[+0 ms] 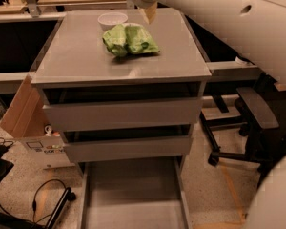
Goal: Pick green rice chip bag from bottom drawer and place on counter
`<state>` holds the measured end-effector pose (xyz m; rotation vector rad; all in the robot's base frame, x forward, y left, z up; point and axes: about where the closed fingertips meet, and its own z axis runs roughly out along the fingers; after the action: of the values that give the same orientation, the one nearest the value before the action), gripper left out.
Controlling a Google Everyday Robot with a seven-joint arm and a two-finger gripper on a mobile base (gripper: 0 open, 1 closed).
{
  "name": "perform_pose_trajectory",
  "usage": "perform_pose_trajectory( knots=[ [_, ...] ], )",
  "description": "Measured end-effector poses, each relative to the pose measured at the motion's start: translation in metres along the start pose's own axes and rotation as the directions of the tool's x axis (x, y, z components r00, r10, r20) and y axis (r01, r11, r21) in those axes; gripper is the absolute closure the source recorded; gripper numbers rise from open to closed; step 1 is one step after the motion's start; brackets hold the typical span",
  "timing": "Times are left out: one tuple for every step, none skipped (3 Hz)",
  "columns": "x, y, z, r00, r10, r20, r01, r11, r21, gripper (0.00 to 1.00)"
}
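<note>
The green rice chip bag (130,40) lies crinkled on the grey counter (76,61), near its back middle, just in front of a white bowl (112,19). My gripper (149,12) hangs above the bag's back right end at the top of the view, apart from the bag; only its tan tip shows below the white arm. The bottom drawer (133,194) is pulled out at the foot of the cabinet, and its flat grey floor shows bare.
The two upper grey drawers (121,113) are nearly shut. A black office chair (257,113) stands to the right of the cabinet. A cardboard box (24,113) leans at the left. Black cables (43,199) lie on the speckled floor.
</note>
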<state>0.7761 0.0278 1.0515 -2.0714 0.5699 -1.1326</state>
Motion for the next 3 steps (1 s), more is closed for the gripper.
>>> perform_pose_trajectory(
  knots=[
    [0.016, 0.025, -0.057, 0.995, -0.021, -0.098, 0.008, 0.9917, -0.128, 0.0],
    [0.026, 0.059, -0.098, 0.988, -0.014, -0.155, -0.021, 0.9741, -0.225, 0.0],
    [0.028, 0.061, -0.096, 0.988, -0.006, -0.157, -0.031, 0.9723, -0.232, 0.0]
  ],
)
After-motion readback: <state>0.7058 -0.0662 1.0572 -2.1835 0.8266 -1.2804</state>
